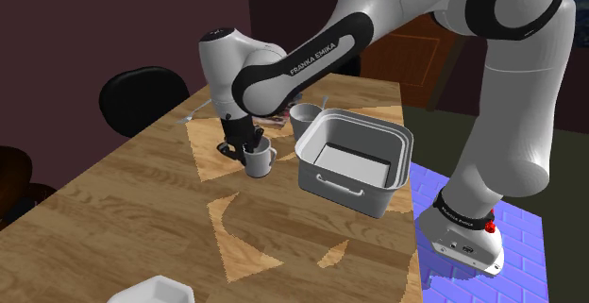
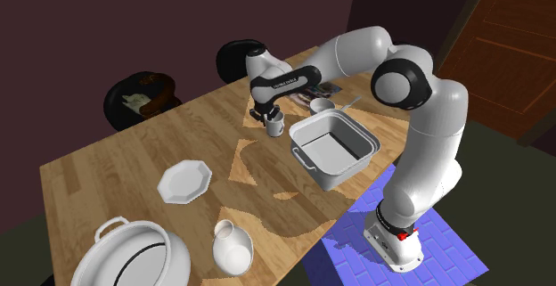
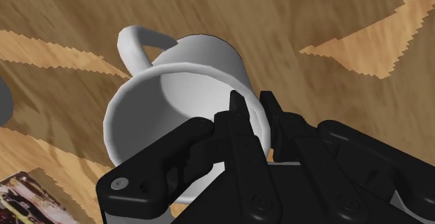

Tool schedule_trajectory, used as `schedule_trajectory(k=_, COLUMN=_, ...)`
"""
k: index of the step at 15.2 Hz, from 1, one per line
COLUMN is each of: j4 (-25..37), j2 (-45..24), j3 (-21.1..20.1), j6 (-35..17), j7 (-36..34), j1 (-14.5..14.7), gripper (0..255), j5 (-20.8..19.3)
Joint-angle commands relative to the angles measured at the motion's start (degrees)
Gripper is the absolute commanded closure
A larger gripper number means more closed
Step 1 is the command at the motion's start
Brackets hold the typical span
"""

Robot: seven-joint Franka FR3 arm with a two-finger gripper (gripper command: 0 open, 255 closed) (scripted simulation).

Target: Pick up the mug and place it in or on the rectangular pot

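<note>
As the white arm (image 1: 311, 56) bends low over the wooden worktop (image 1: 142, 216), its gripper (image 1: 247, 146) pinches the mug (image 1: 260, 162).
The grey rectangular pot (image 1: 378, 197) sits near the worktop's edge on the shoulder view's right, open and empty, ready to be filled from above. The white mug stands upright just beside it, on the shoulder view's left, its handle (image 3: 139, 38) on the far side from the fingers (image 3: 237, 114), which leaves plain wall free to grip. In the wrist view one black finger is inside the rim and the other outside, closed on the wall between them, a hold that suits a thin cup. Whether the mug has left the wood I cannot tell; I judge the lift and short carry remain.
</note>
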State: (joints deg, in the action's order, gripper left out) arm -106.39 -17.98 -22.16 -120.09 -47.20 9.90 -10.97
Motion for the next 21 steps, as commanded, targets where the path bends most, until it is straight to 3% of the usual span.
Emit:
schedule_trajectory(k=1, j4=0.6, j2=0.7, j3=-0.1, j6=1.2, j7=0.4, j1=-0.2, gripper=255, j5=0.4)
schedule_trajectory(k=21, j4=10.4, j2=5.2, j3=-0.9, j6=15.0, j7=2.6, j1=-0.5, gripper=255, j5=3.0)
